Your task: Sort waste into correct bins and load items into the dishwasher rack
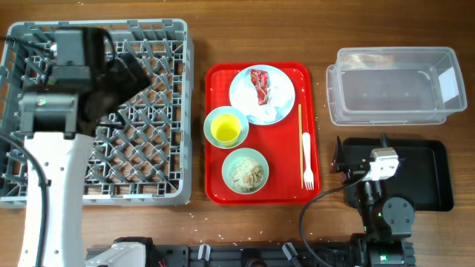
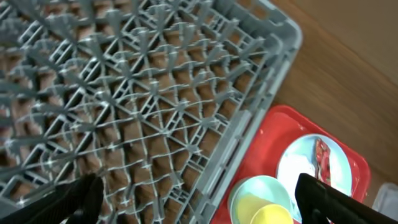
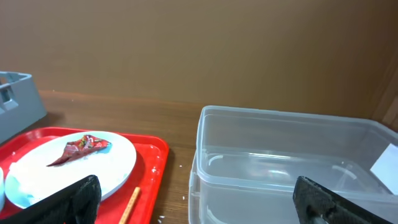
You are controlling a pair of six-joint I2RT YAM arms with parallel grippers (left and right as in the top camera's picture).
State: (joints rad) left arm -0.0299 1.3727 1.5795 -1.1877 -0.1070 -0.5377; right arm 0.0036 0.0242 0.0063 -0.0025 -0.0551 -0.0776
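Observation:
The grey dishwasher rack (image 1: 167, 148) sits at the left. My left gripper (image 2: 202, 205) hangs open and empty above its right part (image 2: 155, 93). The red tray (image 1: 286, 159) holds a blue plate (image 1: 278, 96) with the red wrapper (image 1: 260, 85) and white napkin (image 1: 267, 113). It also holds a bowl (image 1: 215, 119) with the yellow cup (image 1: 226, 130), a bowl of rice crumbs (image 1: 245, 170), the fork (image 1: 306, 159) and chopsticks (image 1: 300, 126). My right gripper (image 3: 202, 202) is open and empty, facing the clear tub (image 3: 292, 162).
The clear tub (image 1: 393, 85) stands at the back right. The black tray (image 1: 427, 178) lies in front of it, under the right arm. Small crumbs lie on the wood near the red tray's right edge.

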